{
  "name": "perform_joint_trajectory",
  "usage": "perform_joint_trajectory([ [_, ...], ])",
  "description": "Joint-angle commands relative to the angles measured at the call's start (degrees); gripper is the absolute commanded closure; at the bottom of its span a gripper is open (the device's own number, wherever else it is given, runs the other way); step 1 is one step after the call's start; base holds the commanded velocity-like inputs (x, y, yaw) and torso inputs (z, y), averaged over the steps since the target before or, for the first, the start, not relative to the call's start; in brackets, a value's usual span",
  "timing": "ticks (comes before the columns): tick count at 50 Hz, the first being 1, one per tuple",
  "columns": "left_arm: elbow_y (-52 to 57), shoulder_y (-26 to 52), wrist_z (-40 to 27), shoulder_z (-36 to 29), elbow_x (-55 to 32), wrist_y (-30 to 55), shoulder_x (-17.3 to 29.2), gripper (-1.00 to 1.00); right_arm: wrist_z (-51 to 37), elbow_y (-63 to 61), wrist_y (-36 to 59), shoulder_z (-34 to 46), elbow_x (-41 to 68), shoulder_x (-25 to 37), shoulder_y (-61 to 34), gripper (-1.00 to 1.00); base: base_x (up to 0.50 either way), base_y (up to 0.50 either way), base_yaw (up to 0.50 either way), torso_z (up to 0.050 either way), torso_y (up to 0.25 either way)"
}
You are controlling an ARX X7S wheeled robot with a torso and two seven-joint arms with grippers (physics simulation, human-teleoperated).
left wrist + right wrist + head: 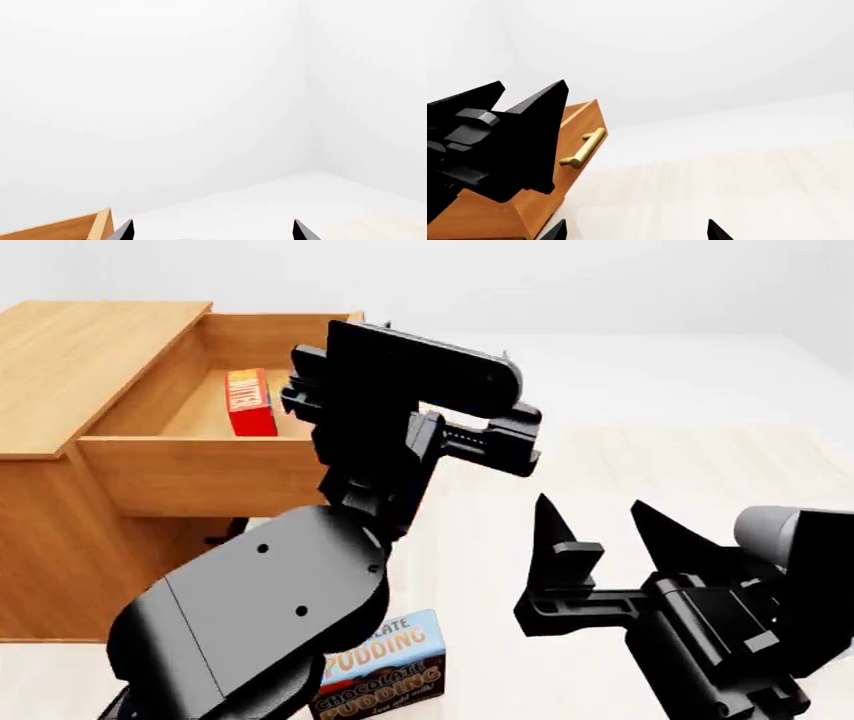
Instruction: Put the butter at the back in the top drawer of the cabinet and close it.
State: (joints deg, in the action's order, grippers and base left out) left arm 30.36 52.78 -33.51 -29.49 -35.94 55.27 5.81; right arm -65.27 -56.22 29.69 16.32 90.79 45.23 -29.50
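**Inspector:** Report from the nearest item outward.

**Operator:** Closest to my head camera is the chocolate pudding box [384, 665], lying on the pale floor [667, 470] and partly hidden behind my left arm. At the right, the right end effector [601, 517] has its two dark fingers spread apart with nothing between them. The right wrist view confirms it: both fingertips [714, 231] sit wide at the frame edge with bare floor between.

**Inspector:** And the left end effector?

**Operator:** The left end effector [494, 440] is raised just beside the pulled-out drawer, at its right. In the left wrist view its two tips stand well apart and empty, looking at white wall, with a corner of wood at the edge.

**Inspector:** Location of the butter?

**Operator:** The butter [250, 403] lies inside the top drawer [200, 475], on the drawer floor, towards the left and rear of the compartment. Neither end effector touches it.

**Inspector:** Drawer condition?

**Operator:** It is extended well out of the cabinet [80, 350]; its side wall faces me. The right wrist view shows one brass bar handle [584, 148] on a wooden front, though I cannot tell from that view which drawer it belongs to.

**Inspector:** Beyond the cabinet?

**Operator:** Plain white wall.
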Motion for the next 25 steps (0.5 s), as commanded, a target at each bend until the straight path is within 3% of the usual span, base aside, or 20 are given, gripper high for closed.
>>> perform_joint_trajectory([
  [1,-2.35,-3.23,-0.42,-10.34,4.39,-5.67,-3.16,-1.0,1.14,-0.57,-1.07,-1.45,-0.1,1.47,1.78,-1.0,0.0,0.0,0.0,0.0,0.0],
  [25,-24.3,-2.63,3.2,-15.25,6.0,-20.06,-4.07,-1.0,4.31,0.32,-2.93,-3.87,-1.6,3.44,5.87,-1.0,0.0,0.0,0.0,0.0,0.0],
])
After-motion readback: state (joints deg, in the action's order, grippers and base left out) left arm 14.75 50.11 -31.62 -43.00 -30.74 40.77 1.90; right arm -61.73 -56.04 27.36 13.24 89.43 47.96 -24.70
